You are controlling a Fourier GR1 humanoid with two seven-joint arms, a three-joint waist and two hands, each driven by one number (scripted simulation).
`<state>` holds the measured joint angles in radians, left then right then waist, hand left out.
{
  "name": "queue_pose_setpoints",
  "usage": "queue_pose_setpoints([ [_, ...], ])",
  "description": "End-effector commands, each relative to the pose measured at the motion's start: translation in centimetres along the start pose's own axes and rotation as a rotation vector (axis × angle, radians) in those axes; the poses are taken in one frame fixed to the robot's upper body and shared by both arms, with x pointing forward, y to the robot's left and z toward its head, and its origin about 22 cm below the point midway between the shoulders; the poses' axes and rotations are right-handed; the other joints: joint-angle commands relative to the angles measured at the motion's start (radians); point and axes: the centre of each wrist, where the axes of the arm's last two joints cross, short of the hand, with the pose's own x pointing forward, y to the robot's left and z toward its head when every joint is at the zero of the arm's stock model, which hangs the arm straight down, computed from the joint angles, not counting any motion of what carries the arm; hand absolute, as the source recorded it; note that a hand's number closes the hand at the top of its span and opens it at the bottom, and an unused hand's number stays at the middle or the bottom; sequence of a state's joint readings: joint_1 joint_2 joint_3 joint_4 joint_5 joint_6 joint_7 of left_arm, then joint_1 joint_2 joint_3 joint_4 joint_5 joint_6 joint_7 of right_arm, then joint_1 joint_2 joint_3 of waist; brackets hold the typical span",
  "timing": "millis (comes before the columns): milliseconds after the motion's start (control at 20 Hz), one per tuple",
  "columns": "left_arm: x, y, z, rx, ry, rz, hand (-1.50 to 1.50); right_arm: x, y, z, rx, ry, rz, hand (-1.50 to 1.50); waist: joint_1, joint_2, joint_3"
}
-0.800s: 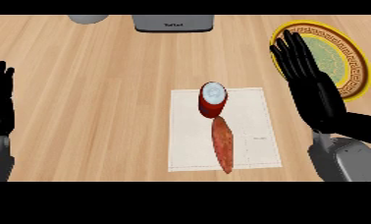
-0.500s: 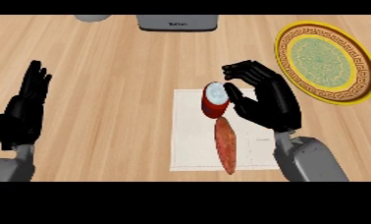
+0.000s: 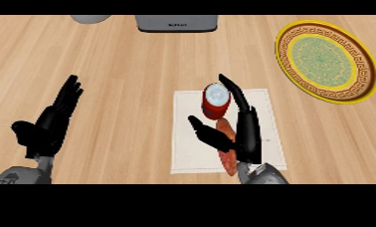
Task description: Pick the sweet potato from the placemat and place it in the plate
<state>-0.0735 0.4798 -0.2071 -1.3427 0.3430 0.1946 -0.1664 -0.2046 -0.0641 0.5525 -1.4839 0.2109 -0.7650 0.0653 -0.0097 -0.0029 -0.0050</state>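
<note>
My right hand [image 3: 246, 131], thumb and fingers apart, hangs over the sweet potato [image 3: 231, 164], which lies on the placemat [image 3: 191, 156] beside the red can [image 3: 216, 102]. I should close around its middle and avoid the can.

We find the can [image 3: 216, 102] on the placemat [image 3: 189, 146], near its 12 o'clock edge, with the sweet potato [image 3: 226, 130] just at the can's 6 o'clock. The plate [image 3: 323, 61] lies off the mat, toward 2 o'clock.
</note>
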Motion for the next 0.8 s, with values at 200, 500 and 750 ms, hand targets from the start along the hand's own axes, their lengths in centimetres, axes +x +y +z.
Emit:
queue_pose_setpoints([
  [200, 0.0, -0.6, -1.0, -0.019, 0.026, -0.002, 0.0, 0.8, 1.8, 4.8, -0.18, -0.03, 0.182, -1.5, -0.01, -0.003, 0.002],
  [500, -1.6, 0.1, 0.6, -0.037, 0.031, -0.001, 0.0, 1.2, -0.5, 6.4, -0.081, 0.154, 0.434, -1.5, -0.013, -0.005, 0.0],
  [750, -1.4, -1.2, 0.0, -0.027, 0.013, -0.009, 0.0, 3.2, -2.1, 6.8, 0.07, 0.312, 0.637, -1.5, -0.013, -0.001, 0.0],
])
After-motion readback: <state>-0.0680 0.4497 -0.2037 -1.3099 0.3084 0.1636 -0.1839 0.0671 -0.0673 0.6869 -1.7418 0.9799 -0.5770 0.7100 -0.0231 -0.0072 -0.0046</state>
